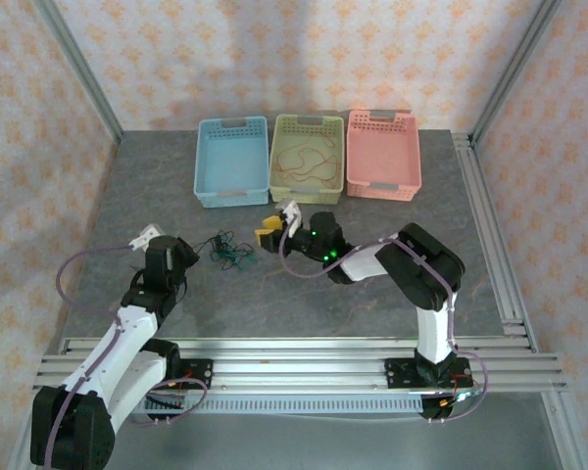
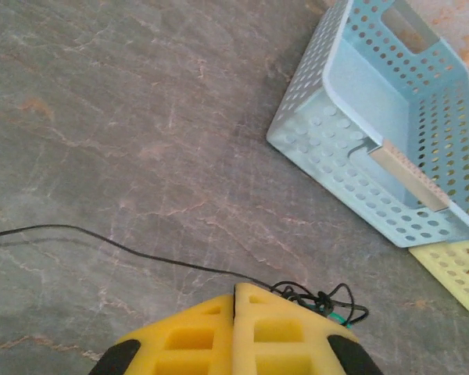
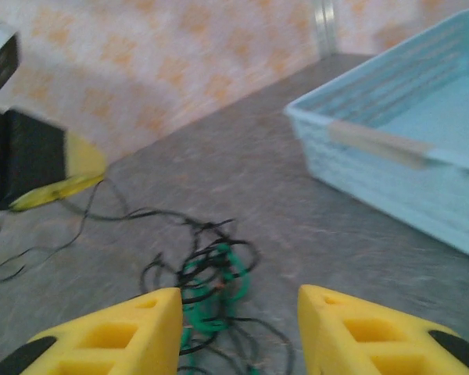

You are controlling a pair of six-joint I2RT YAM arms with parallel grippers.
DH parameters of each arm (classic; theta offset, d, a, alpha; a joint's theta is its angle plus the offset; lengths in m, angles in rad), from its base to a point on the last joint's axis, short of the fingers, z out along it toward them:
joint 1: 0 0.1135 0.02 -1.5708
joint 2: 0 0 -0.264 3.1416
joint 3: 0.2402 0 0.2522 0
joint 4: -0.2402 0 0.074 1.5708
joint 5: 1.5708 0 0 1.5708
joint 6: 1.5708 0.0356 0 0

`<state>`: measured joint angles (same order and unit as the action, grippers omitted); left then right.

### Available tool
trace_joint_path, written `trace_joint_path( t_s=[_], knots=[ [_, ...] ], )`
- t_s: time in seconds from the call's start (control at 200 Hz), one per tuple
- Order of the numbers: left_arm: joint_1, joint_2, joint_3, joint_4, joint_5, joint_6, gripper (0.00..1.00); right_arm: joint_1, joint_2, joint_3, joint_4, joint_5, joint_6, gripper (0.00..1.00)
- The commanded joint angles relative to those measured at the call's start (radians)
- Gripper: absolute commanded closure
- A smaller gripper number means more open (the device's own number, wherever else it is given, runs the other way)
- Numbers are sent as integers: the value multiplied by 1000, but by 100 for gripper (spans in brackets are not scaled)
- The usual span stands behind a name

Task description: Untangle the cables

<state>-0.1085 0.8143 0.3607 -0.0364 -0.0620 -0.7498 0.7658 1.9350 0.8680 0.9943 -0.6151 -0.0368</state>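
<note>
A tangle of black and green cables (image 1: pixel 226 251) lies on the grey table between the two grippers. My left gripper (image 2: pixel 235 291) is shut, and a black cable (image 2: pixel 102 244) runs in from the left to its yellow tips and on into the knot (image 2: pixel 322 301). In the right wrist view that cable rises to the left gripper's finger (image 3: pixel 59 190). My right gripper (image 3: pixel 238 320) stands open well above the table to the right of the tangle (image 3: pixel 215 273), holding nothing. An orange-red cable (image 1: pixel 309 162) lies loose in the yellow-green basket.
Three baskets stand in a row at the back: blue (image 1: pixel 233 196), yellow-green (image 1: pixel 307 188) and pink (image 1: pixel 383 188). The blue basket (image 3: pixel 391 156) is close behind the tangle. Aluminium rails (image 1: pixel 294 357) run along the near edge.
</note>
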Motion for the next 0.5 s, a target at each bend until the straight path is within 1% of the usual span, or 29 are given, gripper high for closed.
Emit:
trace_joint_path(
  t_s=[0.0, 0.13, 0.25, 0.32, 0.385, 0.495],
  knots=[
    [4, 0, 28, 26, 8, 24, 100, 35, 17, 45, -136, -79, -111, 57],
    [3, 3, 28, 30, 12, 26, 100, 75, 30, 122, -330, -70, -255, 53],
    [3, 5, 30, 31, 14, 26, 100, 117, 50, 186, -485, -2, -400, 46],
    [3, 6, 29, 33, 17, 27, 100, 127, 68, 217, -532, 35, -448, 44],
    [4, 8, 29, 34, 19, 27, 100, 132, 78, 249, -580, 58, -459, 43],
    [3, 8, 29, 36, 22, 27, 100, 134, 89, 259, -555, 87, -467, 42]
  ],
)
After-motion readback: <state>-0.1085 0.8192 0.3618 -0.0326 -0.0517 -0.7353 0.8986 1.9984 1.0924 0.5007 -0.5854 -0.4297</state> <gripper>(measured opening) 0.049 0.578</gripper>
